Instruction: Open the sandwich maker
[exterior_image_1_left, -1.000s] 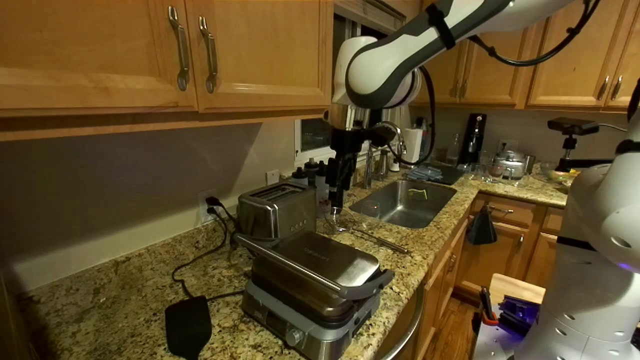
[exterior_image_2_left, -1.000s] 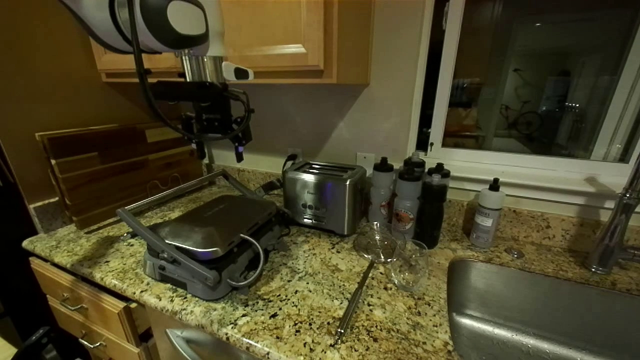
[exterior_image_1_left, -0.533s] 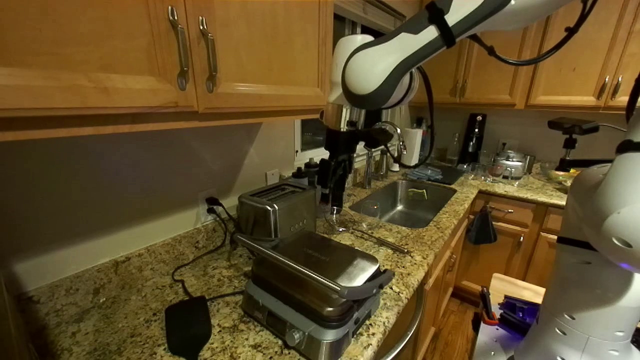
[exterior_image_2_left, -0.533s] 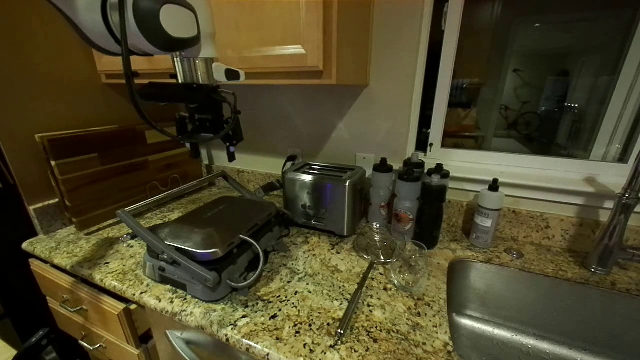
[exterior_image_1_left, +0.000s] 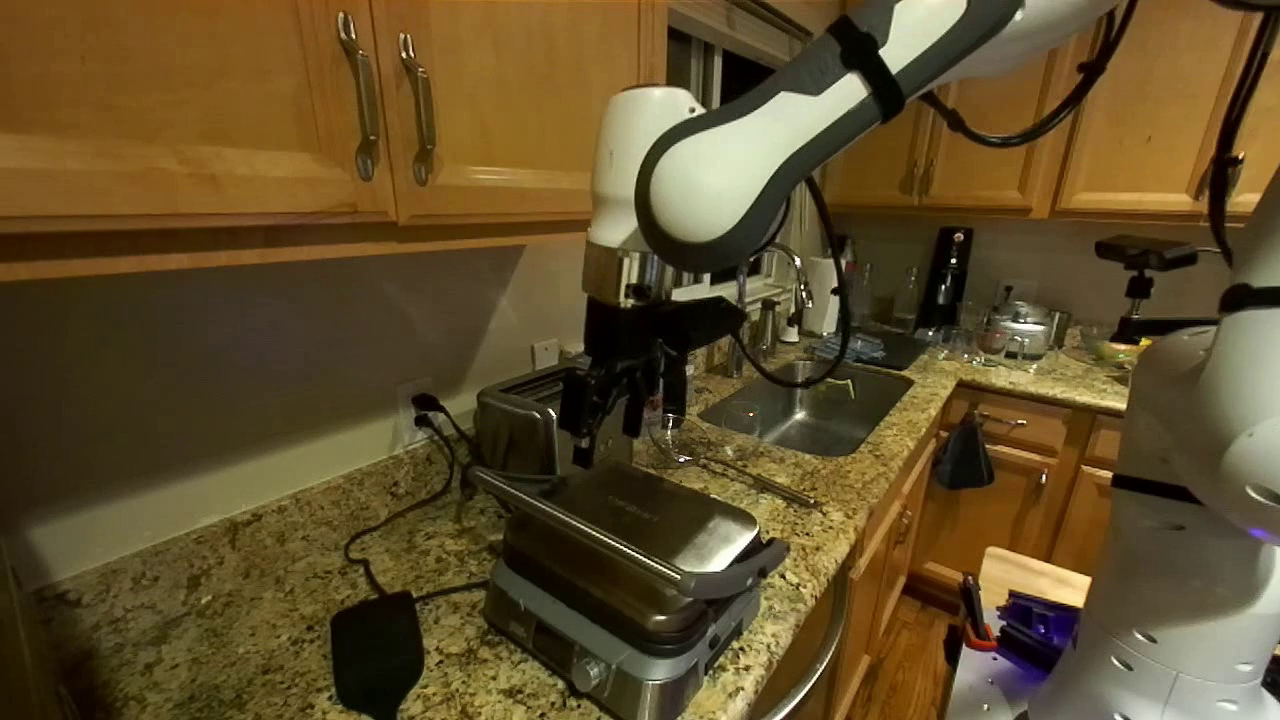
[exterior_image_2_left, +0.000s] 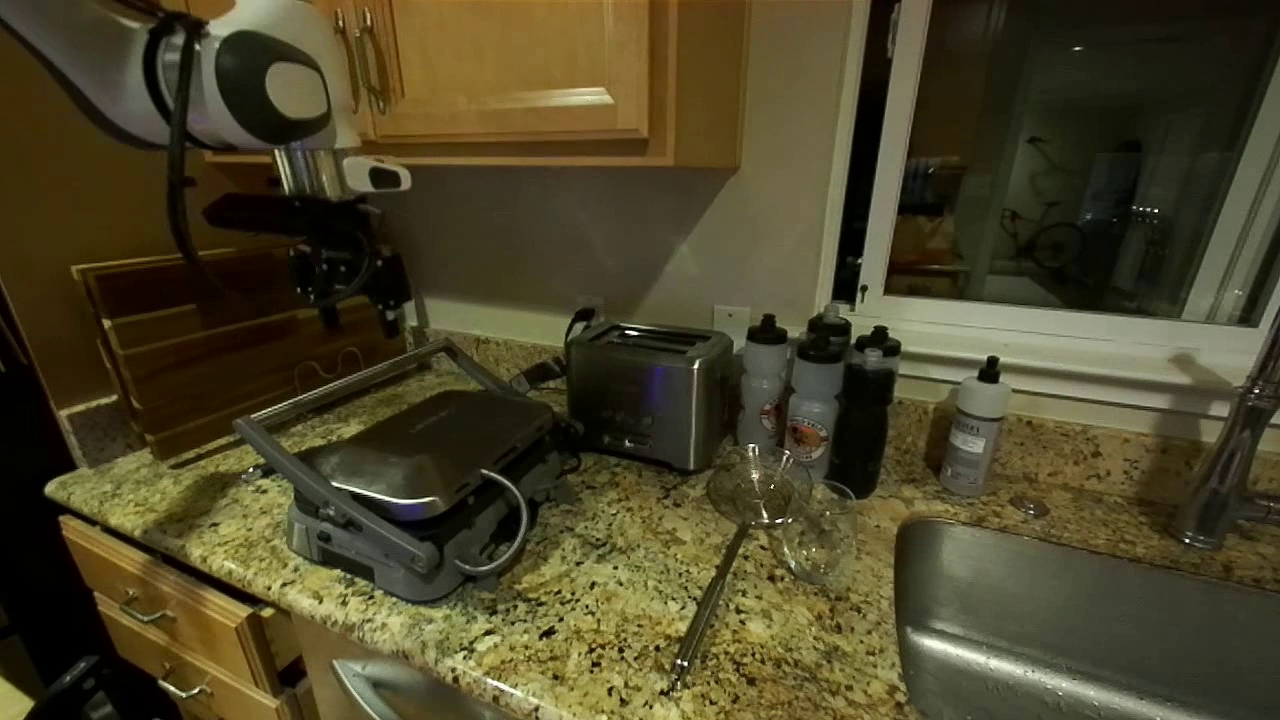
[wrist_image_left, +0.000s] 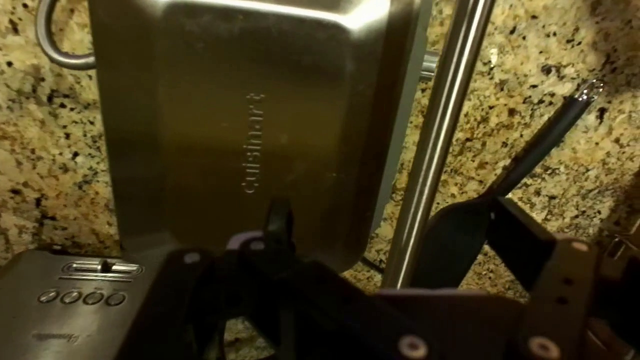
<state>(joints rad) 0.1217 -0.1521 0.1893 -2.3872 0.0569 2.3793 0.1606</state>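
The sandwich maker (exterior_image_1_left: 665, 515) stands on the counter with its steel lid closed; it also shows in an exterior view (exterior_image_2_left: 440, 440). Its bar handle (exterior_image_1_left: 580, 527) runs along one long side, held out from the lid by two side arms; the bar also shows in an exterior view (exterior_image_2_left: 350, 380). In the wrist view the lid (wrist_image_left: 270, 135) and the bar (wrist_image_left: 437, 135) lie below me. My gripper (wrist_image_left: 397, 227) is open and empty, its fingers spread to either side of the bar's near end. The exterior views show the gripper (exterior_image_1_left: 608, 440) (exterior_image_2_left: 360, 320) above the bar's end nearest the toaster, apart from it.
A silver toaster (exterior_image_1_left: 520, 430) stands close beside the sandwich maker. A black spatula (exterior_image_1_left: 375, 650) and a cord lie past the handle. Bottles (exterior_image_2_left: 815, 400), glasses (exterior_image_2_left: 820, 530) and a long metal utensil (exterior_image_2_left: 710, 605) stand toward the sink (exterior_image_2_left: 1000, 600). Upper cabinets (exterior_image_1_left: 500, 110) hang overhead.
My gripper has moved left and down in both exterior views, from beside the toaster to above the handle's end. The sandwich maker has not moved.
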